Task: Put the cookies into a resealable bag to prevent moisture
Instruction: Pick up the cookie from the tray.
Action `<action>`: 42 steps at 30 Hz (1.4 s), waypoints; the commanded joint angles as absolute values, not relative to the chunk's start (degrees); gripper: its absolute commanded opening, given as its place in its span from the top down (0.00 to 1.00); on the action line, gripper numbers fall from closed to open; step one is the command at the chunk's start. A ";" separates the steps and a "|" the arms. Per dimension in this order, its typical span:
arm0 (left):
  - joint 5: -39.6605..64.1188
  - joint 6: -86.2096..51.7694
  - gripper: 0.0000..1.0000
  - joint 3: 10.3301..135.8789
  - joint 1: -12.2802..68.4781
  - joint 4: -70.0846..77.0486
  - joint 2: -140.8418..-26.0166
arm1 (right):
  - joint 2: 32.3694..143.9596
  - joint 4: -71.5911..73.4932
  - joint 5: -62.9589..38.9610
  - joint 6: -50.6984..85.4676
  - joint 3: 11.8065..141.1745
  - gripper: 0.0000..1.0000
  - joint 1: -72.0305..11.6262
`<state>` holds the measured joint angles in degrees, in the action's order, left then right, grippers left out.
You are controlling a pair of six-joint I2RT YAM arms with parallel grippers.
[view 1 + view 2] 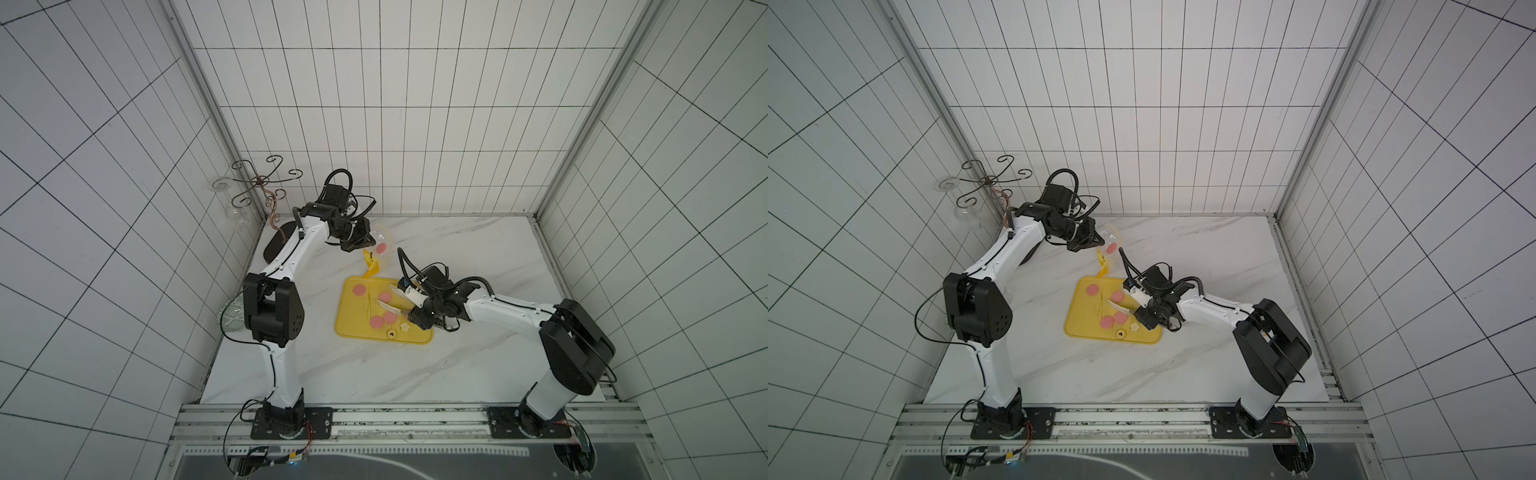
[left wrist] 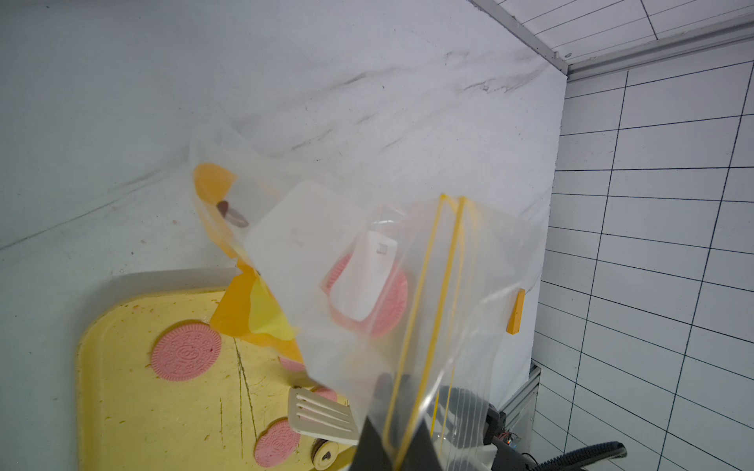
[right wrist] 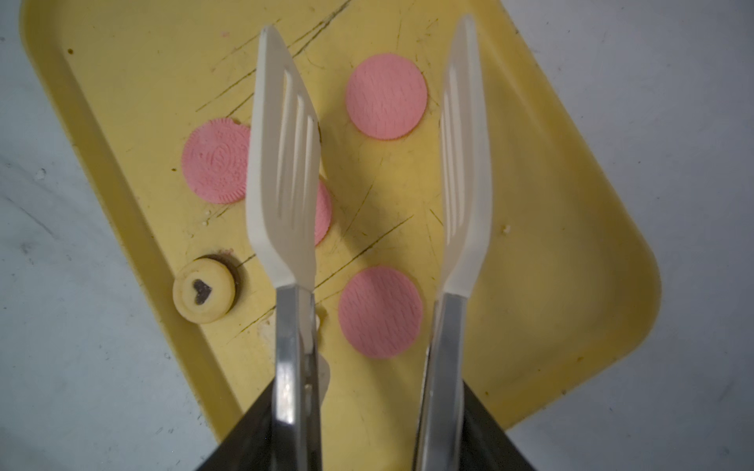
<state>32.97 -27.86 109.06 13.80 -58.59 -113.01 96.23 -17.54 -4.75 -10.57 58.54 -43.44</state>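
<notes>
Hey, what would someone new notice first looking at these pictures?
The scuffed yellow rectangular plastic tray mid-table, dotted with flat round pink cookies. Over it the right gripper holds white-tipped metal tongs, spread; beyond the tray the left gripper pinches a clear resealable bag with one pink cookie inside.

cookies [image 3: 386, 96]: pink, finely ridged, some stamped
small round cookie [image 3: 204, 290]: pale yellow, dark heart centre
flower cookie [image 1: 405, 327]: cream
tray [image 3: 530, 204]: yellow, dark scratches
resealable bag [image 2: 469, 265]: clear, yellow seal stripes by the left claw [image 2: 393, 446], orange-yellow print farther off
tongs [image 3: 285, 163]: white tips, silver arms, in the black right claw [image 3: 369, 436]
desk [image 1: 457, 249]: white marble, grey veins
walls [image 1: 374, 104]: white tiles, dark grid
</notes>
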 commanded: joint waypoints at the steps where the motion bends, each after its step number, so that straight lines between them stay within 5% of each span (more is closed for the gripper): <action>1: 32.34 -26.92 1.00 109.75 13.54 -58.76 -112.02 | 97.77 -15.56 -3.43 -11.13 64.48 0.42 -43.60; 35: 32.43 -26.20 1.00 106.71 13.54 -57.39 -111.03 | 100.26 -22.24 -3.78 -9.23 66.09 0.49 -44.82; 42: 32.15 -25.82 1.00 106.35 13.59 -57.57 -110.89 | 102.11 -23.62 -2.57 -10.08 69.10 0.57 -44.82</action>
